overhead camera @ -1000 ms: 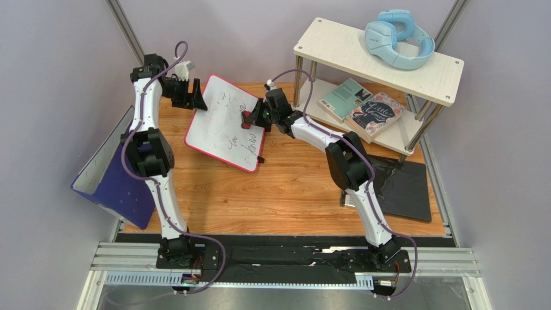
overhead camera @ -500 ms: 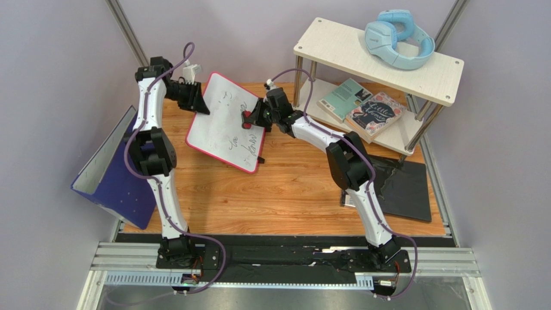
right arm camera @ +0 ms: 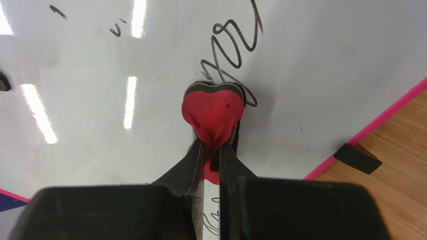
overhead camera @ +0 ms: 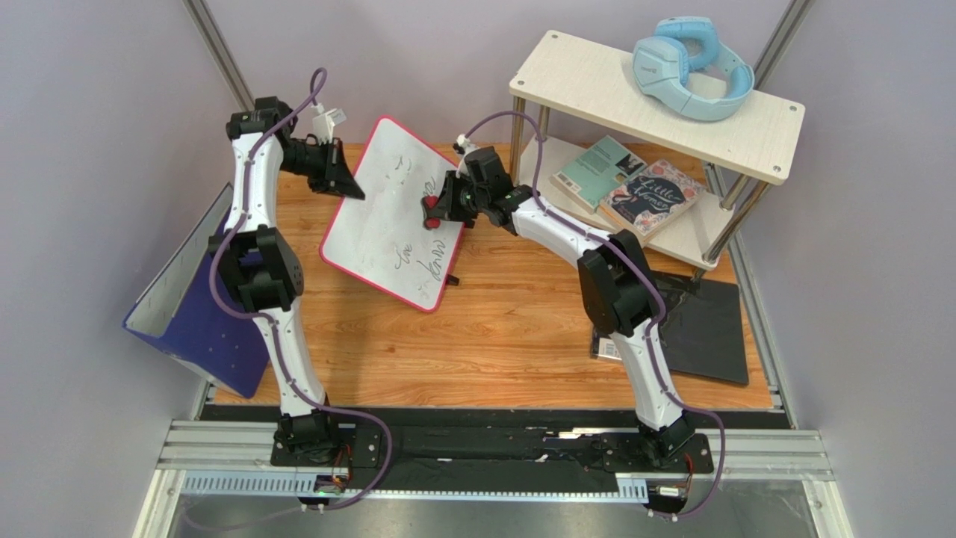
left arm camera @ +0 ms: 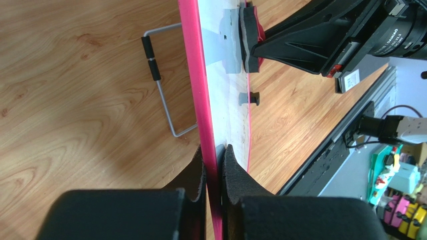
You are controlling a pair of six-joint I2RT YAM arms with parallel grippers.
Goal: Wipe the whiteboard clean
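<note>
The whiteboard [overhead camera: 387, 230] has a pink border and is tilted up above the wooden table, with dark handwriting [right arm camera: 233, 45] on its face. My left gripper [overhead camera: 348, 185] is shut on its far-left pink edge [left arm camera: 193, 65], one pad on each side [left arm camera: 213, 150]. My right gripper [overhead camera: 435, 210] is shut on a red heart-shaped eraser [right arm camera: 213, 110], which presses flat against the board's face. In the left wrist view the eraser [left arm camera: 249, 35] appears edge-on, and the board's wire stand [left arm camera: 160, 85] hangs behind it.
A two-level shelf [overhead camera: 561, 79] at the back right carries blue headphones [overhead camera: 690, 67] above and books [overhead camera: 628, 185] below. A blue-purple folder [overhead camera: 191, 303] leans at the left table edge. A black mat [overhead camera: 701, 325] lies at the right.
My left gripper closed from wide open onto the whiteboard's edge and the board tilted up. The right gripper with the eraser shifted slightly up with it.
</note>
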